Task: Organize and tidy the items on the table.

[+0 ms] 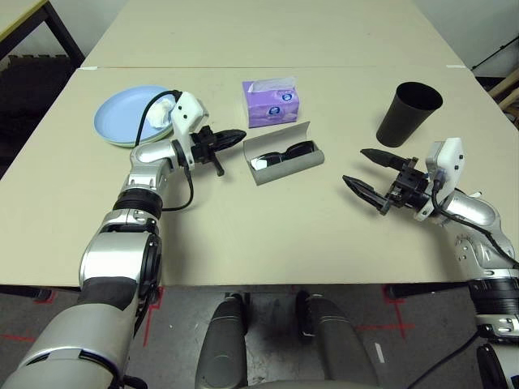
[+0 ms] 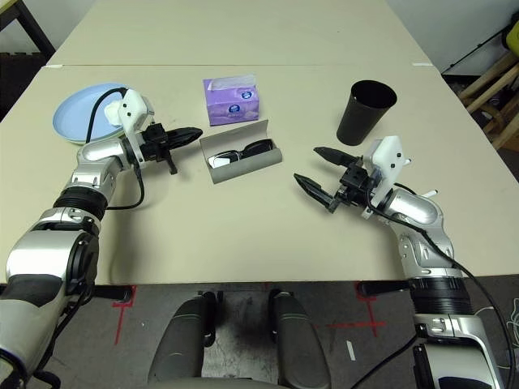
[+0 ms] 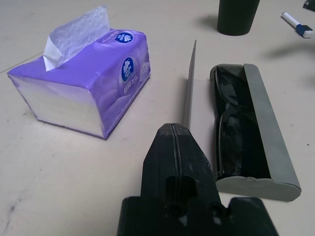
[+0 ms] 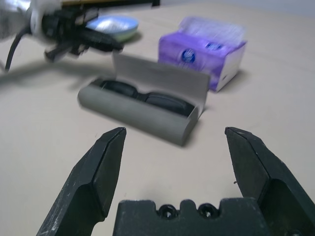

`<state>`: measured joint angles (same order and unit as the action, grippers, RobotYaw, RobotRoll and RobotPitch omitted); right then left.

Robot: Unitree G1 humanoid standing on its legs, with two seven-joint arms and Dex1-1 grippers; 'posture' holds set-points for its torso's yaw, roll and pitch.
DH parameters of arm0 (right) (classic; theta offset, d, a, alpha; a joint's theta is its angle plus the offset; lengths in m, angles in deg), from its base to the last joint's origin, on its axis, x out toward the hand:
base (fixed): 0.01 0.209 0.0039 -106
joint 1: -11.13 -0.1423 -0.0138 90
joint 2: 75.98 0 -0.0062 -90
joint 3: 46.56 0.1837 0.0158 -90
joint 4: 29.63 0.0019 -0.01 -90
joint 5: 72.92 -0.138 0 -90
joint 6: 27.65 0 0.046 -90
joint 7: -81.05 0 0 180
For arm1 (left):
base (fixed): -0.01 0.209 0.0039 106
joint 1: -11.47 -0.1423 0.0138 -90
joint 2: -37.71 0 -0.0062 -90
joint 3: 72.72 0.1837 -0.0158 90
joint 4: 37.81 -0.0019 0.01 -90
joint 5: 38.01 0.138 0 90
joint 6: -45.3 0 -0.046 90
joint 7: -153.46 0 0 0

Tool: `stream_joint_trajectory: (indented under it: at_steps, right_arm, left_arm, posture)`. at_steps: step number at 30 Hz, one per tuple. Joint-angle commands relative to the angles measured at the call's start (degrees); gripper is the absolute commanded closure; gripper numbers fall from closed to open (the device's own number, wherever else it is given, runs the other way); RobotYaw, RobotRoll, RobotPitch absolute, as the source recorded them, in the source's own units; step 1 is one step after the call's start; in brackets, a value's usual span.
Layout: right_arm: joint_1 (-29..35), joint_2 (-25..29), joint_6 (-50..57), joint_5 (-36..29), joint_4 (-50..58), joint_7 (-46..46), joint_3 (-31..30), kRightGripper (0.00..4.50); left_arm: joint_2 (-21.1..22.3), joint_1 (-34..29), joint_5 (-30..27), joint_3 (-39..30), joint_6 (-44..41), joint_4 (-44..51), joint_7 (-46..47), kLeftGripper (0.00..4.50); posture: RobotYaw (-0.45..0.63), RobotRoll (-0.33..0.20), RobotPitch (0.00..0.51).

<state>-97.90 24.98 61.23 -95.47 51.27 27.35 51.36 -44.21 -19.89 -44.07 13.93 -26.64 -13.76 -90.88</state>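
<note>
Plates sit stacked at the far left of the table, the blue one on top and only a sliver of the green showing beneath, with the white tissue lying on their near-right rim. Just right of them the left gripper hangs low over the table, its jaws pressed together and holding nothing, the tips pointing at the raised lid of the case. Behind that gap stands the purple tissue box, a sheet poking from its top. The case lies open in the middle, lid upright on its far side, and the sunglasses rest inside the tray. Further right, well apart from the case, the right gripper hovers with its jaws spread wide and empty, aimed back toward the case. Beyond it the black cup stands upright near the far right.

Judging by this layout, the glasses are already stowed and closing the case looks like the step in hand. The left gripper's closed tips seem placed to push the lid from behind, so the next move likely calls for a gentle nudge over the tray, with the right gripper ready to steady the case if it slides.
</note>
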Motion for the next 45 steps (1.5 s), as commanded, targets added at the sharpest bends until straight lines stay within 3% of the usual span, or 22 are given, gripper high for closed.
stream_joint_trajectory:
  at_steps: [1, 30, 45]
  right_arm:
    - [2.2, -0.6, -0.5, -1.4, 1.1, 1.1, 1.6, 0.0]
    - [1.9, -0.9, 2.4, -2.7, 7.4, 4.0, 0.8, 0.0]
    - [1.1, -0.6, 2.5, -2.5, 7.2, 4.1, 0.8, 0.0]
  left_arm:
    - [-0.2, 1.1, 0.8, 0.4, -0.3, -0.6, -0.4, 4.48]
    - [-0.8, -0.1, 3.0, 3.1, -2.0, -0.1, -2.4, 4.48]
    - [-2.0, -4.7, -0.7, 2.7, -7.2, 8.7, -10.5, 4.48]
  posture:
    - [0.03, 0.0, 0.202]
    - [0.01, 0.0, 0.207]
    - [0.02, 0.0, 0.203]
